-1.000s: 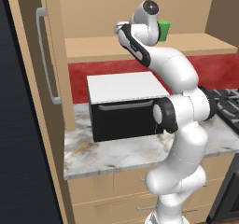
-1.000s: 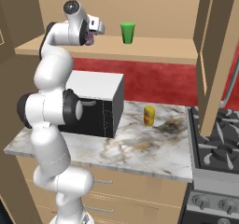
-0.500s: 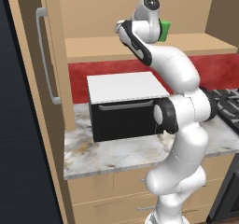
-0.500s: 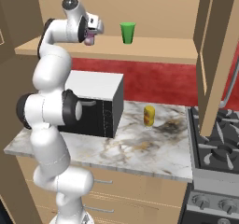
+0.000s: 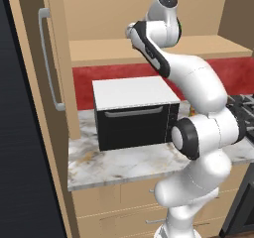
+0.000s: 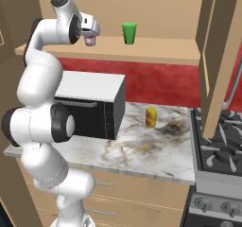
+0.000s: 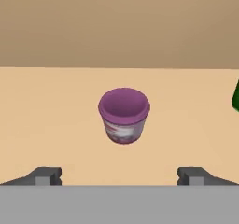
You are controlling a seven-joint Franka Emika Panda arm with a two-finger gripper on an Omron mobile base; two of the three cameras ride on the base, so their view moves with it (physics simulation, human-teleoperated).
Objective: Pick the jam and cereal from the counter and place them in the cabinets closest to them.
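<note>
The jam (image 7: 123, 115), a small purple jar with a pale label, stands upright on the wooden shelf (image 7: 56, 106) of the open wall cabinet. My gripper (image 7: 119, 176) is open, its two tips well apart and drawn back from the jar, touching nothing. From the right base view the gripper (image 6: 91, 36) hovers at shelf height just beside the jam (image 6: 89, 42). The cereal is on the counter beside the microwave. The marble counter (image 6: 142, 150) lies below.
A green cup (image 6: 129, 33) stands on the same shelf to the right of the jam. A black microwave (image 6: 90, 105) sits on the counter under the shelf, with the cereal, a yellowish round item (image 6: 151, 117), beside it. An open cabinet door (image 6: 220, 56) hangs at right above the stove (image 6: 222, 150).
The jaws have spread a little wider, leaving the jam standing free on the shelf. The hand has drawn back from the jam.
</note>
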